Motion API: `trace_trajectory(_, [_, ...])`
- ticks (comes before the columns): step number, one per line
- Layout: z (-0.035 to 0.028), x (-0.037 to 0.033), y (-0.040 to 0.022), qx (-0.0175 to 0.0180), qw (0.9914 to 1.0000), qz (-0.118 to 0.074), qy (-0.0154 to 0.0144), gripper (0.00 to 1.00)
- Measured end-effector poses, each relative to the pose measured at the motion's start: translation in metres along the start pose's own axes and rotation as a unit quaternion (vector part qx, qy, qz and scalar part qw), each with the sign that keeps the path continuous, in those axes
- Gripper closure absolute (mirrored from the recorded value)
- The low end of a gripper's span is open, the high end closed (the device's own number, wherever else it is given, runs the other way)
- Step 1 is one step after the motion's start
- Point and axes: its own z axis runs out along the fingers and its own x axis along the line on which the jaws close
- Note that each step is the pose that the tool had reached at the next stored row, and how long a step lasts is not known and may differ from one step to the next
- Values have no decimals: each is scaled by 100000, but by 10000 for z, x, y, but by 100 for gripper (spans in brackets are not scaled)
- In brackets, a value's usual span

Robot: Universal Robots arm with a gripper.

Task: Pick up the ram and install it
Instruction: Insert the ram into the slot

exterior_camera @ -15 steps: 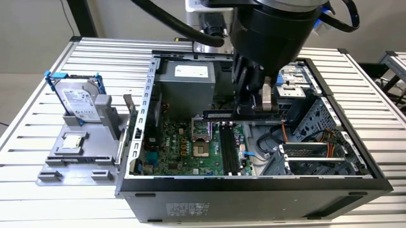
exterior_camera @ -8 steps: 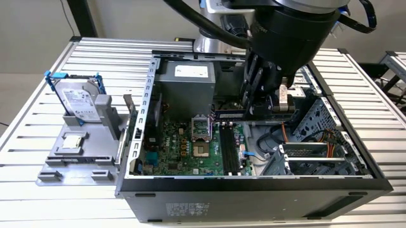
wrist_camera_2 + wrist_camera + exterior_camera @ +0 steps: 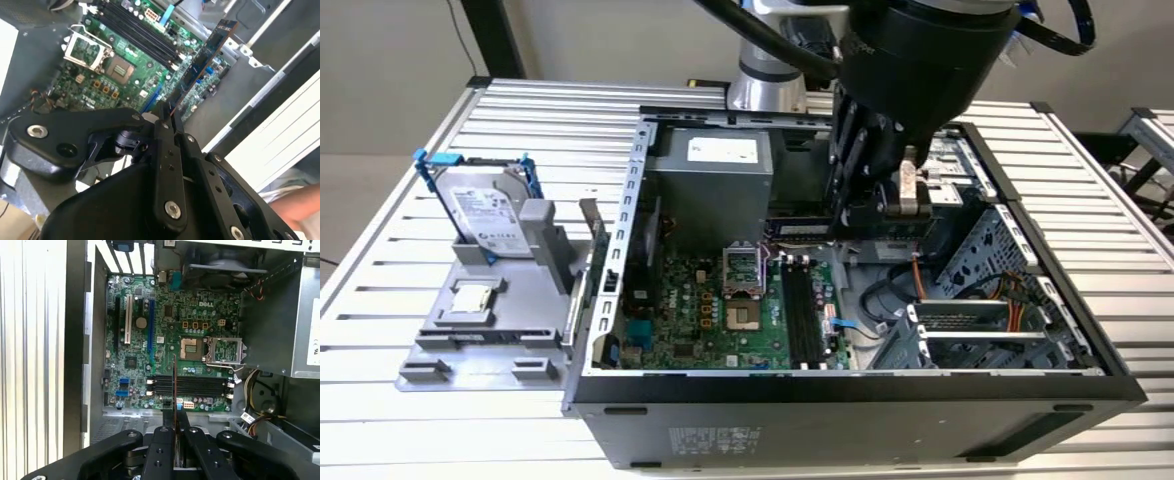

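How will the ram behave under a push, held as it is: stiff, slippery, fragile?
Likely stiff: in the second wrist view the ram runs straight out from the tool, no sag. Probably light: edge-on in the first wrist view it is very thin. May pivot or slip under a push, since the tool pinches it only near its middle.

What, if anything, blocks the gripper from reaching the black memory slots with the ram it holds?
Probably yes, it can reach. The gripper, shut on the ram, hangs over the memory slots in the open case; the slots look empty and the cables lie off to one side.
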Motion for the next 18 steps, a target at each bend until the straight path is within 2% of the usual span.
trace_trajectory(4, [5, -75, -3, 6, 100000, 199, -10, 100])
trace_trajectory(13, [13, -117, -4, 114, 99959, 2872, -53, 100])
trace_trajectory(18, [15, -143, -4, 125, 99953, 3065, -57, 100])
